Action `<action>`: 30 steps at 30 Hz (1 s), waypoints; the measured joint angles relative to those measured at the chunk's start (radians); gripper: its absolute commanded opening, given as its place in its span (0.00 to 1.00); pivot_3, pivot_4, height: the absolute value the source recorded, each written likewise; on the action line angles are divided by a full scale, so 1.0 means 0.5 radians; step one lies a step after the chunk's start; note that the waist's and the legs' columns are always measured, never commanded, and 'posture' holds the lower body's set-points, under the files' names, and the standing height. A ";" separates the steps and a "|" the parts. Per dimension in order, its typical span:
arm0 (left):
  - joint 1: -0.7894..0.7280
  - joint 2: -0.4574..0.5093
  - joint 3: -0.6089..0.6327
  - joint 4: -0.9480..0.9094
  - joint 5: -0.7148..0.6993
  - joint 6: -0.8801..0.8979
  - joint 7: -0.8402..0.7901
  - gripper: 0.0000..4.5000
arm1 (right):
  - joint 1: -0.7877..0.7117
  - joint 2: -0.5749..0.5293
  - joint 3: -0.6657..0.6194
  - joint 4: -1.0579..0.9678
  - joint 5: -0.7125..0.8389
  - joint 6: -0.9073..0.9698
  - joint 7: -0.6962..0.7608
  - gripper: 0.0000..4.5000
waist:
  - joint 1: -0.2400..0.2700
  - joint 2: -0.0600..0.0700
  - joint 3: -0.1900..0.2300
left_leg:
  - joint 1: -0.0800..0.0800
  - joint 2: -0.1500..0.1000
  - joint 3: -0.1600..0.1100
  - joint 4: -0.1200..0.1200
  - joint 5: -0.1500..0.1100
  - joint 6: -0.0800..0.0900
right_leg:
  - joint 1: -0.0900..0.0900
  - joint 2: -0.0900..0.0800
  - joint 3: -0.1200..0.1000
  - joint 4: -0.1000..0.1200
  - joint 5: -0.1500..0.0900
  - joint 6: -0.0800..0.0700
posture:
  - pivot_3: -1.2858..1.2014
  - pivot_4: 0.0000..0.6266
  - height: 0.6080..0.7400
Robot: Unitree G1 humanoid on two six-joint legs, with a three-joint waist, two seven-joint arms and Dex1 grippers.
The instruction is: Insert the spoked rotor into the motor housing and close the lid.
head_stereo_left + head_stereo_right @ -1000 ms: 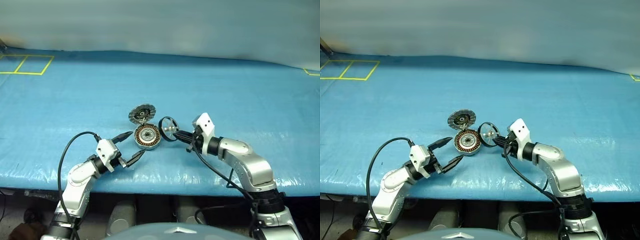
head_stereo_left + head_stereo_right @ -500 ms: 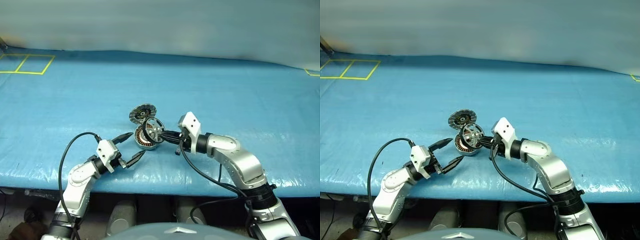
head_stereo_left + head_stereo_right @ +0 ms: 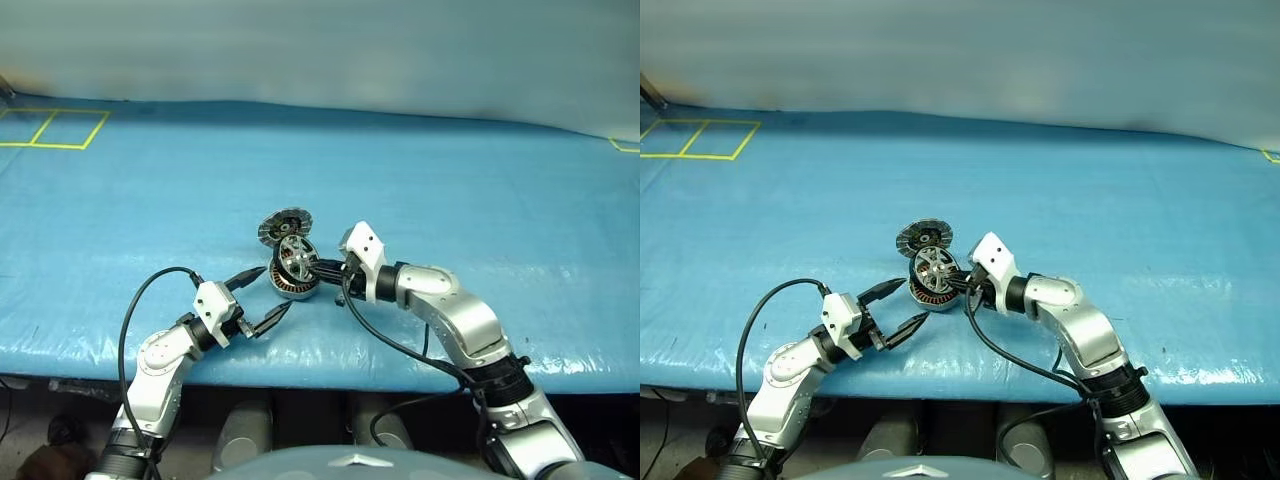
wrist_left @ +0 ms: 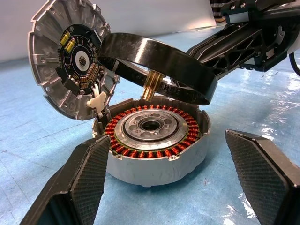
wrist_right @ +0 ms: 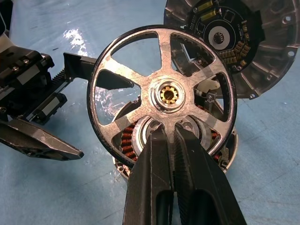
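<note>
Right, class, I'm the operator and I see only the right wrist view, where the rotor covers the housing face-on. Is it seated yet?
Observer: No. From the side, the spoked rotor hangs tilted above the motor housing, and its brass shaft is clear of the centre hub.
Operator: Is the left arm bracing the housing?
Observer: The left gripper has its jaws open, one on each side of the housing, not closed on it.
Operator: And the lid?
Observer: The lid stands nearly upright at its hinge, and the rotor's higher edge is close to it.
</note>
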 measured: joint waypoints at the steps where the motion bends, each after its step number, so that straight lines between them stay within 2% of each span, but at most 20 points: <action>1: 0.001 0.000 0.000 0.000 0.000 0.000 0.000 0.95 | 0.000 0.000 0.006 0.009 -0.008 -0.001 0.000 0.00 | 0.000 0.000 0.000 | 0.000 0.000 0.000 0.000 0.000 0.000 | 0.000 0.000 0.000 0.000 0.000 0.000 | 0.52 0.24 1.00; 30: 0.001 0.000 0.003 0.000 0.001 -0.004 0.022 0.95 | -0.033 -0.052 0.107 0.041 -0.171 -0.117 0.005 0.00 | 0.001 0.000 0.000 | 0.000 0.000 0.000 0.000 0.000 0.000 | 0.000 0.000 0.000 0.000 0.000 0.000 | 0.52 0.24 1.00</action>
